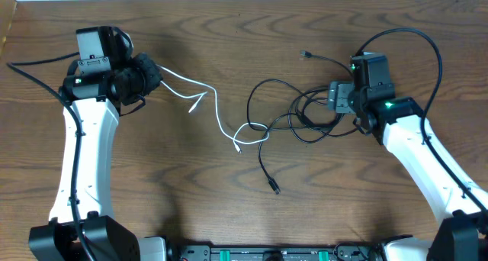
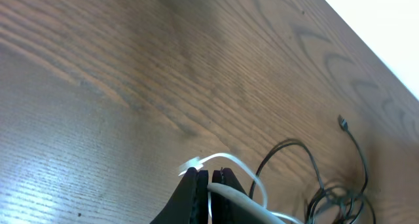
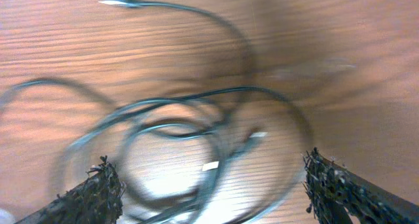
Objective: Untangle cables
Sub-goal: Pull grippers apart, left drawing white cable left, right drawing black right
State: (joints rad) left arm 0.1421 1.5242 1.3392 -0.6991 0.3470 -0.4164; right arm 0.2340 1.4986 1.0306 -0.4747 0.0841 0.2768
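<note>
The wooden worktop [image 1: 229,215] carries tangled black cables [image 1: 301,117] right of centre, beneath the spread right hand [image 3: 211,185]. Near the left edge, the left hand [image 2: 209,179] pinches the white cable [image 1: 217,112].

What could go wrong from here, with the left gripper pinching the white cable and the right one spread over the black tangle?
1. The white cable loops through the black cables near the table's middle. Pulling with the left gripper may tighten that crossing or drag the bundle along.
2. Several overlapping black strands lie under the open right gripper. Closing there could pinch more than one.
</note>
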